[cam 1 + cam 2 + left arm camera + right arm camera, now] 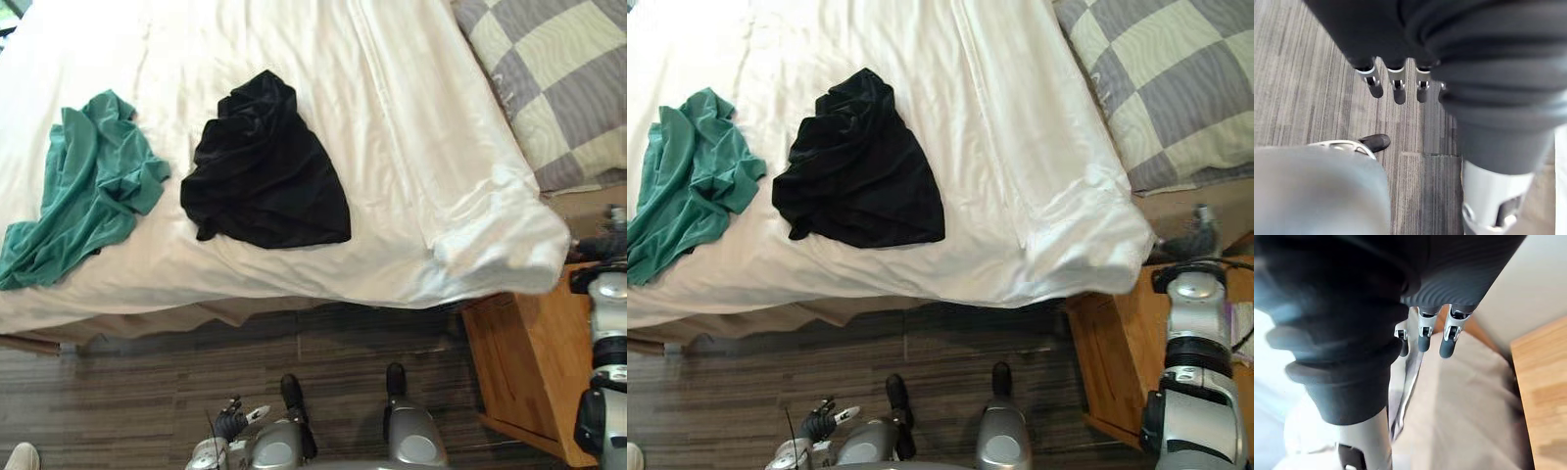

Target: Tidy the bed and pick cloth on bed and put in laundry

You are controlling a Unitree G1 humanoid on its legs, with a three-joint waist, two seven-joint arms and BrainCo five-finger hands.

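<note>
Two garments are seen on the white bed [411, 117]. A black cloth [265, 171] is crumpled into a rough triangle with deep folds and a faint sheen. A green cloth [88, 191] is strewn out long and wrinkled.

Both are judged light, soft and limp, so sagging and trailing are to be expected once they are lifted. The black one may be a little slippery. A hold is best taken on a raised ridge of bunched folds near the middle, so that several layers are gathered at once and little is left hanging.

The left hand [233, 423] is held low over the floor [1312, 73], its fingers [1399, 90] straight and nothing held. The black cloth lies well ahead of them on the bed, and the green cloth ahead and further to their left.

The right hand [1193, 235] is held by the bed's near corner, beside a wooden nightstand [529, 362]. Its fingers [1447, 340] are straight and empty, and both cloths lie well apart to their left.
</note>
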